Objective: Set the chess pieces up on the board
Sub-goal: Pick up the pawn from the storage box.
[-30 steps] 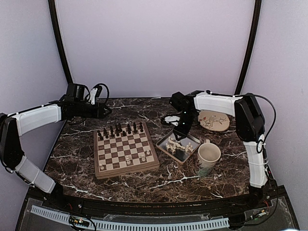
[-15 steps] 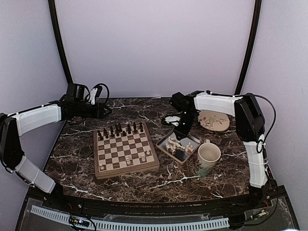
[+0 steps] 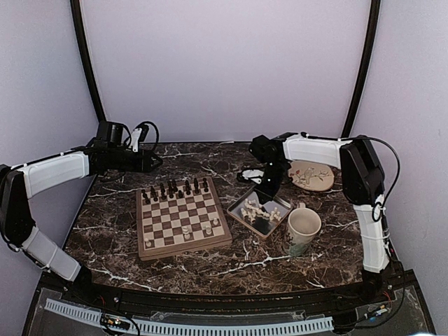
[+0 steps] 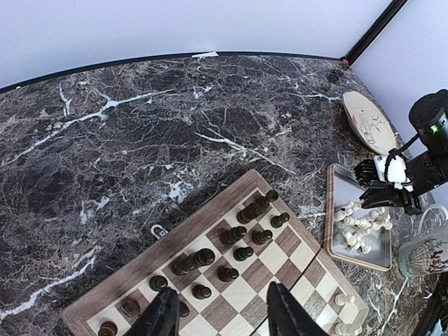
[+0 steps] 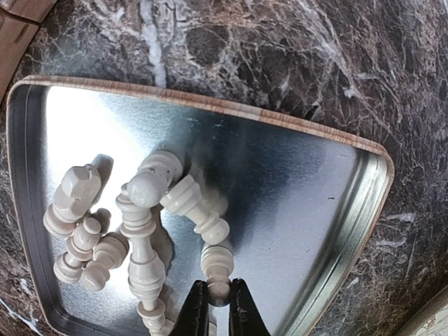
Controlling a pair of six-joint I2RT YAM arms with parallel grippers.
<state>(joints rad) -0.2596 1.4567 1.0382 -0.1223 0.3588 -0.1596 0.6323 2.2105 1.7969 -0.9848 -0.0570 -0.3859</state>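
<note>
The board (image 3: 183,220) lies at table centre with dark chessmen on its far rows and four cream-white pieces (image 3: 186,230) near its front. Several cream-white chess pieces (image 5: 140,224) lie in the grey metal tray (image 3: 260,212). My right gripper (image 5: 218,294) is shut on the head of one cream-white pawn (image 5: 217,267) over the tray (image 5: 294,182). My left gripper (image 4: 217,315) is open and empty, high above the board's far rim (image 4: 210,210); it also shows in the top view (image 3: 150,162).
A cream mug (image 3: 302,229) stands right of the tray. A patterned oval plate (image 3: 311,175) lies at the back right. The board's latch (image 4: 159,230) sticks out on its far side. The table's back edge meets the wall.
My right gripper has come down slightly over the tray's far side. The left arm has not moved.
</note>
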